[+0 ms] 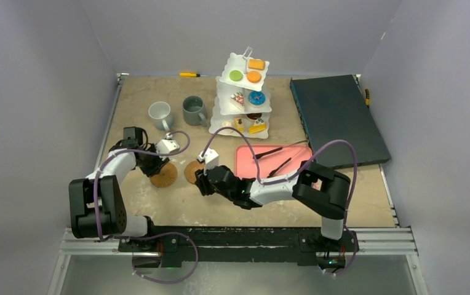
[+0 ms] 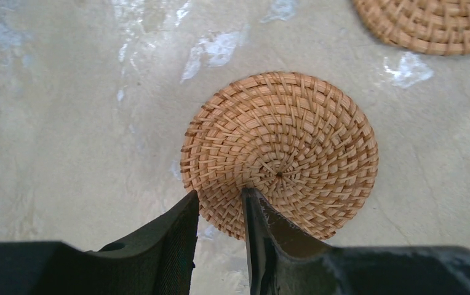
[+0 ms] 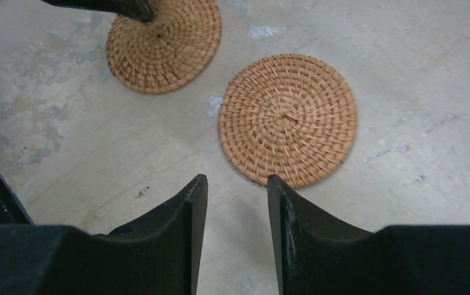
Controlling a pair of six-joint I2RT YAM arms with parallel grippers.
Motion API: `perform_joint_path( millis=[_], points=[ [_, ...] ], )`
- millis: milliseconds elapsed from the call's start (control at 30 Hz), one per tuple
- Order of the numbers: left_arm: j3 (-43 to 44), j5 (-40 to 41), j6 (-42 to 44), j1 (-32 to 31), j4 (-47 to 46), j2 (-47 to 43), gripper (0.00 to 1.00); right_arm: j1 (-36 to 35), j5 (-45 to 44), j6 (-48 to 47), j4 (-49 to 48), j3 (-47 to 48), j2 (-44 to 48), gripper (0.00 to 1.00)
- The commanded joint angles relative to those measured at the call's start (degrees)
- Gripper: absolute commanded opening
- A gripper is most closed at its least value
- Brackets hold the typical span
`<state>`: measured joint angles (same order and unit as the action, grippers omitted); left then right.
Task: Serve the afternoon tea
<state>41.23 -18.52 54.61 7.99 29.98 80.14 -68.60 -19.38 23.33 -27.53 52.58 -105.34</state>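
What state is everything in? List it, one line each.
Left gripper: opening at the rim of the left coaster.
Right gripper: open, empty.
Left coaster: free at its rim.
Right coaster: lying flat, free.
White mug: upright, off the coasters.
Grey mug: upright, off the coasters.
Stand: upright, loaded.

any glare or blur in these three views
Top external: even soft light, no glare, reasonably sharp. Left wrist: left coaster weave crisp; pale patches on the table, glare or wear, cannot tell. Right wrist: right coaster slightly soft, fingers nearly black.
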Motion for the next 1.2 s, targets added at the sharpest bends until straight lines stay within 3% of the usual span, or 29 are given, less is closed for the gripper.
perform_joint_path(
  millis=[0, 167, 400, 700, 900, 1033, 1167],
  points=[
    [-1.9, -3.0, 0.0, -1.0, 4.4, -1.7, 0.33, -0.2, 3.8, -1.8, -6.2, 4.1, -2.3, 0.44],
    [-2.8, -2.0, -1.7, -2.3, 1.3, -1.3, 0.33, -0.2, 5.5, -1.6, -4.7, 8.2, -7.6, 0.44],
    [-1.6, -1.9, -5.1, -3.9, -1.7, 0.1, 0.33, 1.3, 5.7, 0.3, -6.0, 4.8, -9.7, 0.42],
    [-1.0, -0.8, -9.3, -9.2, -4.3, 0.9, 0.34, 3.3, 4.3, 3.1, -8.4, -3.3, -5.3, 0.40],
    [2.3, 1.6, -9.4, -9.1, -1.5, -2.0, 0.34, 3.5, 3.8, 0.7, -7.2, -2.6, -2.1, 0.40],
    [7.2, 2.4, -10.7, -9.0, 3.4, -3.5, 0.40, 4.8, 2.6, -2.5, -4.8, 0.3, 1.0, 0.40],
    [13.3, 2.8, -11.4, -6.8, 8.3, -4.8, 0.51, 7.4, -0.7, -7.1, -0.2, 5.7, 4.2, 0.43]
  ],
)
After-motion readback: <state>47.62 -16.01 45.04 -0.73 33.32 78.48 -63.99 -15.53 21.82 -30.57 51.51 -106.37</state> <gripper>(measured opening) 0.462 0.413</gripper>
